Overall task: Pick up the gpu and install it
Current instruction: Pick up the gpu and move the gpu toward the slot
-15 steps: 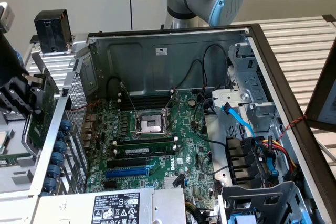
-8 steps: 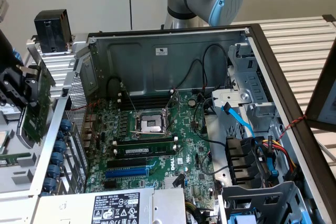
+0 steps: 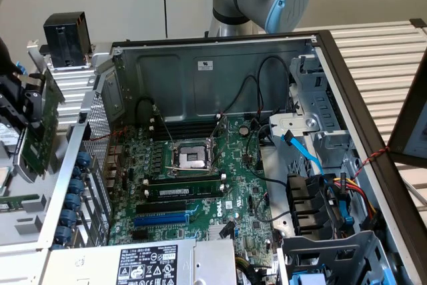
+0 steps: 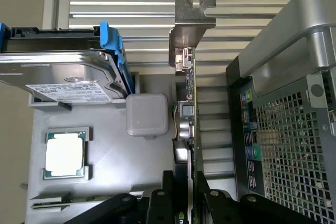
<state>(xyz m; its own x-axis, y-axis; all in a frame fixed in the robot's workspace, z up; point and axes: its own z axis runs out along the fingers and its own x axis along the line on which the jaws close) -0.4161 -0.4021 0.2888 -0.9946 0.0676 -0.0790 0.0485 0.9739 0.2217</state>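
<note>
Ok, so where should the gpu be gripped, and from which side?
Pinch the gpu across its flat faces, coming from the end opposite its silver bracket, as the hand does now: the card is thin, and that probably keeps the bracket free.

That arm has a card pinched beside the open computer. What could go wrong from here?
The gripper holds the gpu at one end only, so the card might tilt or slip. Its silver bracket stands close to the case's mesh wall and could catch on it.
</note>
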